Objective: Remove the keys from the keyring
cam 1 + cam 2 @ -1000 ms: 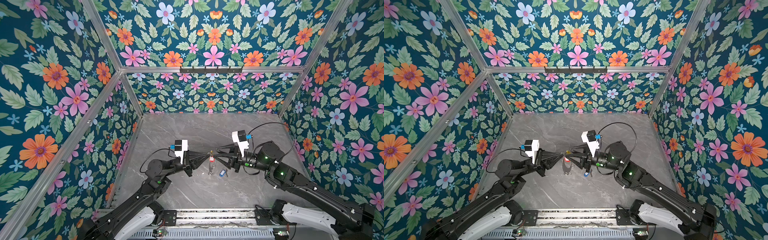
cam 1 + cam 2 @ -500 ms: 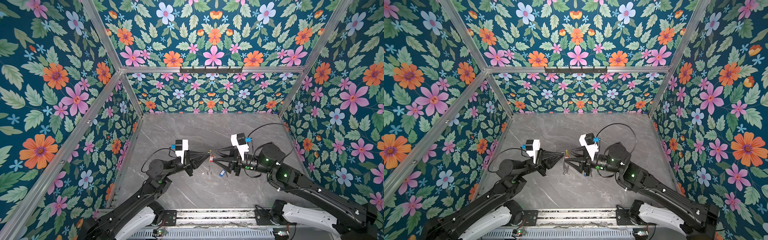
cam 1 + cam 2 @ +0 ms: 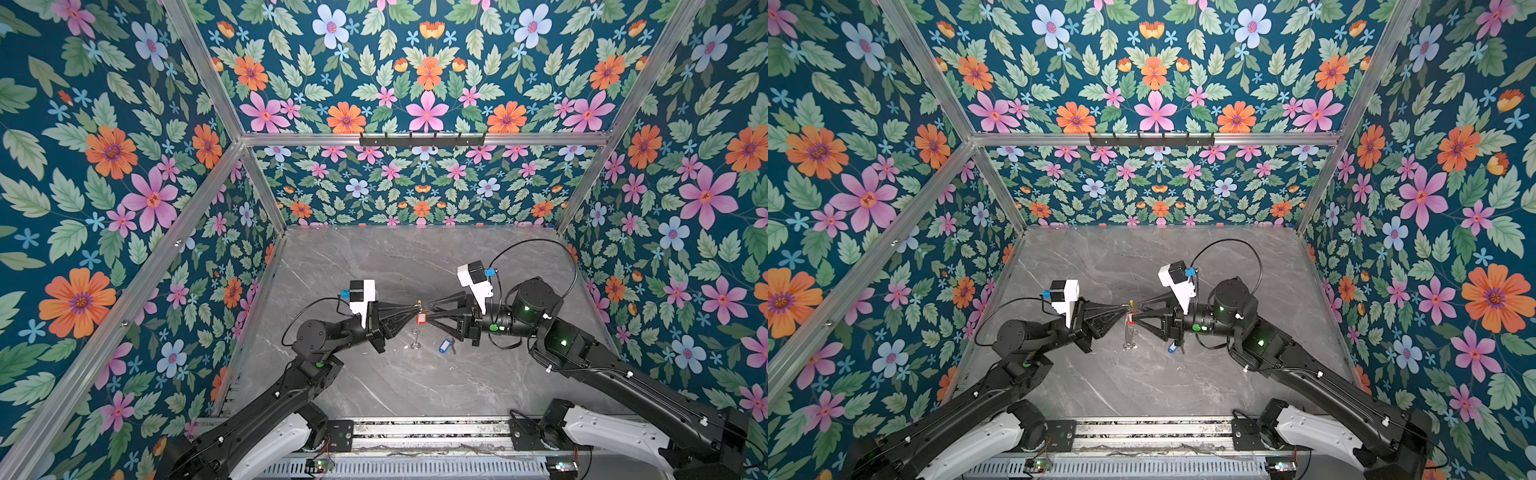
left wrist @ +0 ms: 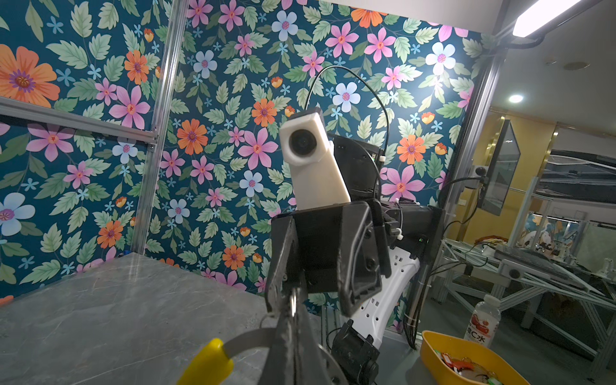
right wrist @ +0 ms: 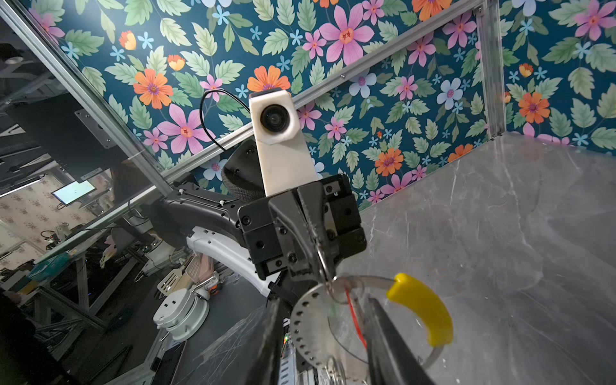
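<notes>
- Two black arms meet tip to tip at the centre of both top views, above a grey marble table [image 3: 374,266].
- One left gripper [image 3: 413,308], just left of centre. Its jaws are pressed together, pinching the thin wire of the keyring [image 5: 420,308]. The right wrist view shows this pinch head-on.
- One right gripper [image 3: 429,312], just right of centre. Its jaws stand parted at a moderate gap, one finger above the other in a top view, and no clamp on anything is visible.
- One keyring, held clear of the table where the two grippers meet.
- One yellow sleeve [image 3: 1131,303] on the keyring. It is a small speck just above the fingertips in both top views and a curved tube at the lower left of the left wrist view.
- One red-tagged key [image 3: 422,318], hanging from the keyring. The tag sits just left of the right gripper's lower fingertip; whether they touch cannot be told.
- One silver key blade [image 3: 414,337], hanging below the red tag with its lower end well above the table.
- One blue-tagged key [image 3: 445,345], lying flat on the table to the lower right of centre. It is beneath the right gripper's body and apart from the keyring.
- One black hook rail [image 3: 422,139] on the aluminium crossbar, upper centre.
- One yellow bin [image 4: 433,350] and one bottle [image 4: 483,320], at the lower right of the left wrist view.
</notes>
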Available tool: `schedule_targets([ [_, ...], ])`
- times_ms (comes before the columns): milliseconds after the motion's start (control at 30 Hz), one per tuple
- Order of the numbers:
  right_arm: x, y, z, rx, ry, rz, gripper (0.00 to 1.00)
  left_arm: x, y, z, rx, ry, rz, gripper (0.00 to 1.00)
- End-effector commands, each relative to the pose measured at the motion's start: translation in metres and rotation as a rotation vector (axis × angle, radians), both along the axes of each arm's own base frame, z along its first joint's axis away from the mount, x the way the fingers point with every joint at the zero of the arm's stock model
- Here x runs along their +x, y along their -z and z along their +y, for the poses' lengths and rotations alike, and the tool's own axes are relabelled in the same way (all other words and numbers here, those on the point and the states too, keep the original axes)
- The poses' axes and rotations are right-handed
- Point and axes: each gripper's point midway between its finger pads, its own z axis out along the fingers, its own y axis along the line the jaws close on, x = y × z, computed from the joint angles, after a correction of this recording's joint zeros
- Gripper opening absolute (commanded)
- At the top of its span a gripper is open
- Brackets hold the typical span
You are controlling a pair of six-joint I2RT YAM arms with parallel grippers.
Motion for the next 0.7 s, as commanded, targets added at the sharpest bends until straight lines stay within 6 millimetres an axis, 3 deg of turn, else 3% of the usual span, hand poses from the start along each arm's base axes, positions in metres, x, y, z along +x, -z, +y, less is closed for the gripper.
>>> schedule_targets([
  [0,-0.008,-0.016,0.001,0.055,-0.047,-0.029,0.39,-0.003,-0.009,0.003,-0.032,-0.002,-0.033,0.0],
  [100,-0.003,-0.016,0.004,0.043,-0.034,-0.025,0.32,-0.004,-0.01,0.003,-0.036,0.007,-0.035,0.0],
  [533,0.006,-0.013,0.01,0.012,-0.021,-0.032,0.22,-0.005,-0.01,0.003,-0.041,0.015,-0.035,0.0],
  [667,0.005,-0.012,0.011,0.014,-0.025,-0.029,0.13,-0.005,-0.01,0.002,-0.041,0.018,-0.035,0.0],
])
